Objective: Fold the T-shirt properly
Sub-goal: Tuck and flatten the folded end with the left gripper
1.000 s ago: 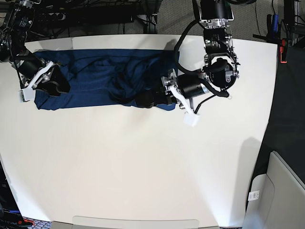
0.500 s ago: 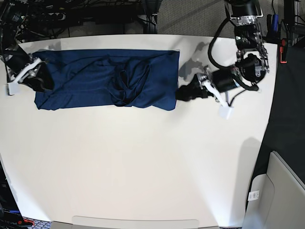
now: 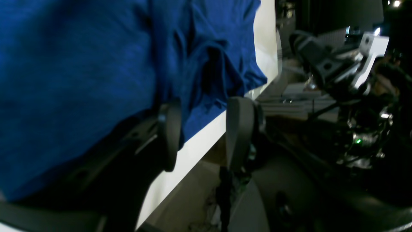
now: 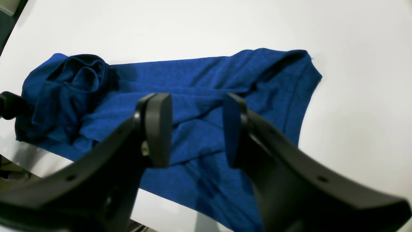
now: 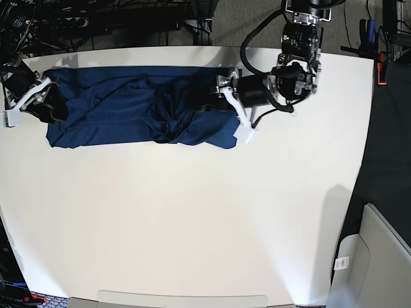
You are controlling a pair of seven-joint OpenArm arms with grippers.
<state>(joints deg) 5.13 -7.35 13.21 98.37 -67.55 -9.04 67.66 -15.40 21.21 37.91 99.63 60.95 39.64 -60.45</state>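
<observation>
The dark blue T-shirt lies as a long rumpled strip along the table's far side, with a bunched knot of fabric near its middle. My left gripper hovers over the strip's right end. In the left wrist view its jaws stand open above the T-shirt's edge and the table rim, holding nothing. My right gripper sits at the strip's left end. In the right wrist view it is open, with the T-shirt spread beyond its fingers and nothing between them.
The white table stretches toward the near side. Cables and dark equipment run behind the far edge. A pale bin stands off the table at the lower right. Arm hardware shows beyond the table rim.
My left arm swung out to the right of the T-shirt, then came back over its right end. My right gripper backed off slightly to the left. Both stayed open.
</observation>
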